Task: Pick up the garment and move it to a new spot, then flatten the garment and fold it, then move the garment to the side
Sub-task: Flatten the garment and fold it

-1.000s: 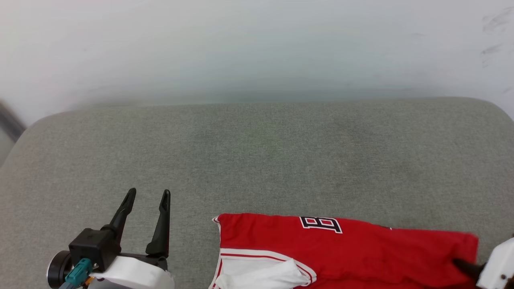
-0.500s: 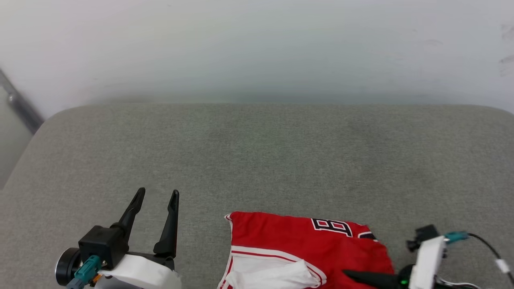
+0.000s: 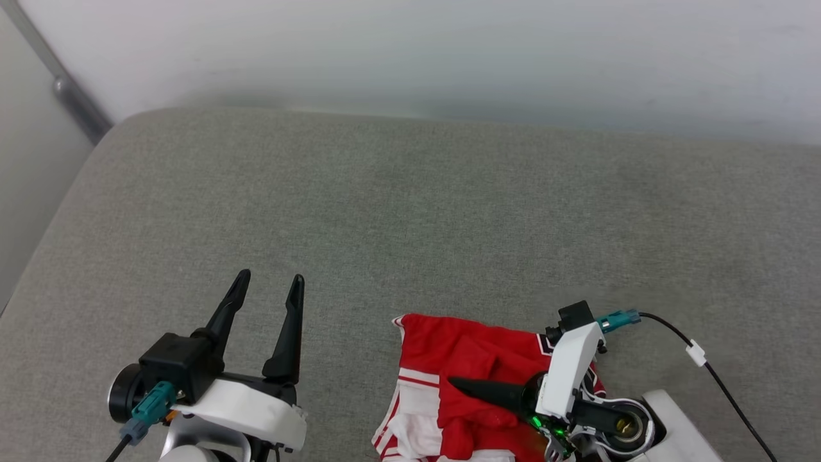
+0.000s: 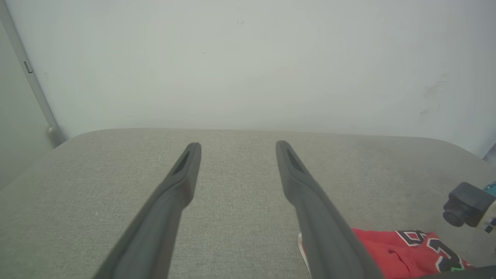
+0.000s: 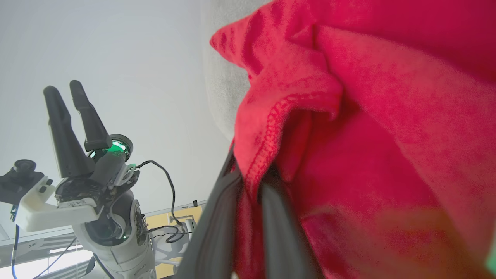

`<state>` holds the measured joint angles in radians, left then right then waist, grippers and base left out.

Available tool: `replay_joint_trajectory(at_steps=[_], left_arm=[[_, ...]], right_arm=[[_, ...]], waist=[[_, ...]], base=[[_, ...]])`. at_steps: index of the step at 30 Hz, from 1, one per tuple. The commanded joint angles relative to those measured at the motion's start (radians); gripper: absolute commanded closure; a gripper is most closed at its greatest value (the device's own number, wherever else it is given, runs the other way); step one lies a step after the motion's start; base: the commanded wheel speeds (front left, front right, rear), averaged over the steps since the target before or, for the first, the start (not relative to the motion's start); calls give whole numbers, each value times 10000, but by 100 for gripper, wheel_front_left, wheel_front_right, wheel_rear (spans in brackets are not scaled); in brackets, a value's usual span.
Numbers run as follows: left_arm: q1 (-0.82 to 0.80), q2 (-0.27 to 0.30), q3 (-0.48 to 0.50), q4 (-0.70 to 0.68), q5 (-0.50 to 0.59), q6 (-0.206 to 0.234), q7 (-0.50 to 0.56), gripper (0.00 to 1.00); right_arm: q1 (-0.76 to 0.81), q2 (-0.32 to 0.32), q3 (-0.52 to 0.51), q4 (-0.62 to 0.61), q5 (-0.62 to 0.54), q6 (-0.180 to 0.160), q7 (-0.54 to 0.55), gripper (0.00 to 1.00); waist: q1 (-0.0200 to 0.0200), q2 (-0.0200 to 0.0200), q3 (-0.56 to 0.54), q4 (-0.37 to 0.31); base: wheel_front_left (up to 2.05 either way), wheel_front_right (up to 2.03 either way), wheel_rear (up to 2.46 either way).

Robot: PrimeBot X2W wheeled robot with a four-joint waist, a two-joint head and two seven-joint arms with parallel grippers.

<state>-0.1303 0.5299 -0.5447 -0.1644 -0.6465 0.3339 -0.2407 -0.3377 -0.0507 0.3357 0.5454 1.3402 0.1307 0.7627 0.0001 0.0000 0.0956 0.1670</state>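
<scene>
The garment point(image 3: 462, 350), a red jersey with white striped-trim sleeves, lies bunched near the front edge of the grey cushion point(image 3: 410, 212). My right gripper point(image 3: 457, 384) points left across it, shut on a red stitched hem. In the right wrist view the hem point(image 5: 263, 128) is pinched between the two fingers of that gripper point(image 5: 250, 182), and red cloth point(image 5: 368, 116) hangs close to the lens. My left gripper point(image 3: 270, 279) stands open and empty over the cushion, left of the garment. The left wrist view shows the same left gripper point(image 4: 238, 145) and the garment's lettered corner point(image 4: 391, 252) at the lower right.
A pale wall point(image 3: 449, 51) runs behind the cushion, with a metal strip point(image 3: 70, 96) at the far left. A black cable point(image 3: 705, 366) trails from my right wrist. Bare cushion stretches behind and to both sides of the garment.
My right gripper has carried the garment's right edge leftward over the rest, so the spread jersey is now bunched and narrower. The head camera has shifted. The left gripper stays open.
</scene>
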Motion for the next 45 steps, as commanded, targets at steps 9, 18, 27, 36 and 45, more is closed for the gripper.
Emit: replay_joint_trajectory(at_steps=[9,18,27,36,45], left_arm=[[-143,-186,108,408,39,-181,-139,0],[223,-69,233,493,-11,-44,-174,0],[864,178,651,369,-190,385,-179,0],[1427,298,1162,259,-376,751,-199,0],[1804,180,1201,209,-268,803,-232,0]], right_arm=[[-687,6,1038,536,502,1,-1022,0],[-579,-1346,1686,-859,-2586,0,-3089,0],[244,-2535,-725,-924,-7815,0,-5891,0],[1873,-1593,-3441,-3774,-10370,-2,-7761,0],[3761,-690,-3577,-6128,-11108,-2,-7609,0]], waist=[[-1,0,214,11],[-1,0,-392,-596],[-1,0,-793,-1217],[-1,0,-1036,-1738],[-1,0,-1301,-1854]], base=[[0,0,0],[0,0,0],[0,0,0],[0,0,0],[0,0,0]])
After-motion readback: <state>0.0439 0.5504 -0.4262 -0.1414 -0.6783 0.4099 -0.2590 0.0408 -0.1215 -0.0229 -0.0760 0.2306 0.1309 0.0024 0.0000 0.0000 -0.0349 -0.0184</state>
